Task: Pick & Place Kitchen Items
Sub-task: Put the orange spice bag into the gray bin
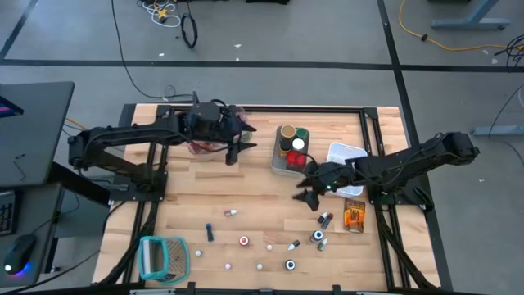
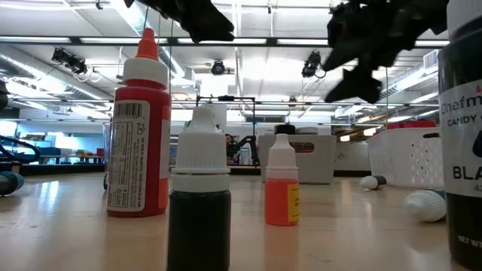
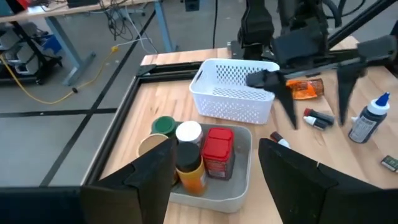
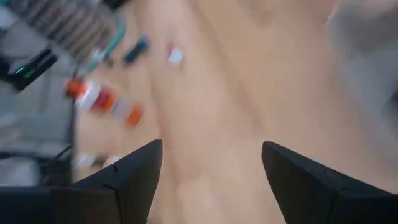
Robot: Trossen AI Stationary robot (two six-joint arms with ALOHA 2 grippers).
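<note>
You are holding your left gripper (image 1: 237,149) near the far side of the table (image 1: 246,197), its fingers spread wide with nothing between them, hovering just beside the grey bin (image 1: 281,166); that is probably why its wrist camera is looking down on the jars packed upright in that bin, a red-capped jar (image 3: 217,152) among them. Your right gripper (image 1: 309,195) is hanging over bare wood just in front of the same bin, fingers likewise spread and empty, seemingly between items. The white basket (image 1: 345,155) is sitting beside the grey bin. Most kitchen items are lying loose along the near edge, where you are yet to collect them: small dropper bottles (image 1: 319,238), a red-capped piece (image 1: 243,241), an orange packet (image 1: 354,215) under your right arm. The teal ribbed holder (image 1: 163,256) is standing at the near left corner, well apart from both grippers.
</note>
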